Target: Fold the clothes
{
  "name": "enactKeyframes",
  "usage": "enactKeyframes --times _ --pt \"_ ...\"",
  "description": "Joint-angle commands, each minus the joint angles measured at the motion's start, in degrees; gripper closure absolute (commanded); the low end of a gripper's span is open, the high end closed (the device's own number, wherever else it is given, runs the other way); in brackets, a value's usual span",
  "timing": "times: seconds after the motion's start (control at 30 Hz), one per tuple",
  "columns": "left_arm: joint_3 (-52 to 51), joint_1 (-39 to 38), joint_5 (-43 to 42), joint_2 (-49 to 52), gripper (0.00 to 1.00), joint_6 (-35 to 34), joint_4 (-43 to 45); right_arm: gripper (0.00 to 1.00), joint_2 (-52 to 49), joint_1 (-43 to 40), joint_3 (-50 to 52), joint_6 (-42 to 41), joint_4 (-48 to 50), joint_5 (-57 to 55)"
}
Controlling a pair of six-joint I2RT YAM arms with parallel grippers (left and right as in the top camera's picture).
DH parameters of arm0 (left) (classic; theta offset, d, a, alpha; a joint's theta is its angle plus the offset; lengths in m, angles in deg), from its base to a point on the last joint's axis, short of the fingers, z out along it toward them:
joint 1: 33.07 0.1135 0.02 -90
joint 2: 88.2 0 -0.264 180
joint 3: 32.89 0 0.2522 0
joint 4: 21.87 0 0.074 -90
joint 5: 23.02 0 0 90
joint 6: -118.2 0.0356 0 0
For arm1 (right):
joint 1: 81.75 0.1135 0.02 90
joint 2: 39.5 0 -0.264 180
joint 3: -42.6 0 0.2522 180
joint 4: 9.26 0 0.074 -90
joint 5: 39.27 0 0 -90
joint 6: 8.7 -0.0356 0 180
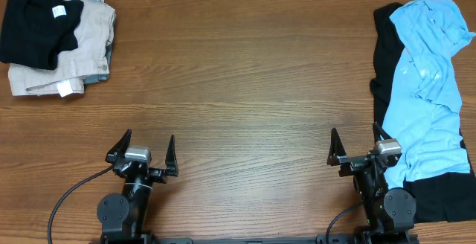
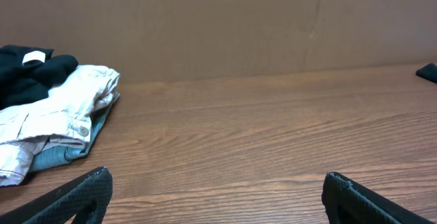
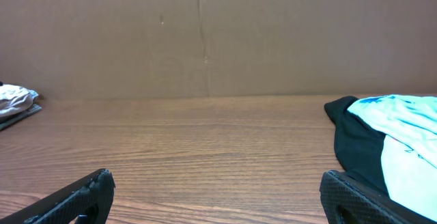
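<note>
A light blue T-shirt (image 1: 431, 88) lies crumpled along the table's right edge, on top of a long black garment (image 1: 385, 73) that shows at its left side and at the front right. Both also show at the right of the right wrist view: the T-shirt (image 3: 410, 135) and the black garment (image 3: 355, 145). My right gripper (image 1: 355, 146) is open and empty at the front, its right finger by the black garment's edge. My left gripper (image 1: 146, 149) is open and empty at the front left, over bare wood.
A stack of folded clothes sits at the back left: a black piece (image 1: 33, 24) on beige trousers (image 1: 85, 47), with a teal layer under them. It shows in the left wrist view (image 2: 61, 108). A brown cardboard wall (image 2: 218, 26) stands behind the table.
</note>
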Motion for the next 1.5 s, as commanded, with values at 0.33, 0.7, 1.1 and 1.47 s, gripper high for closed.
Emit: enactKeyframes --times 0.33,0.7,1.1,1.47 --pt "1.95 -0.37 0.74 -0.55 0.0 1.11 0.44 0.0 0.46 0.22 0.55 0.22 2.75 -0.33" --pt "10.73 -0.37 1.64 0.28 0.0 1.11 -7.93 0.0 0.46 0.22 -3.3 0.22 2.97 0.17" --pt "25.51 -0.37 -0.9 19.5 0.0 0.85 -10.38 0.0 -5.07 0.22 -16.5 0.22 -11.15 1.14" --pt "51.6 -0.39 -6.36 46.05 0.0 0.66 -23.32 0.0 -26.53 0.22 -41.55 0.22 -24.04 1.75"
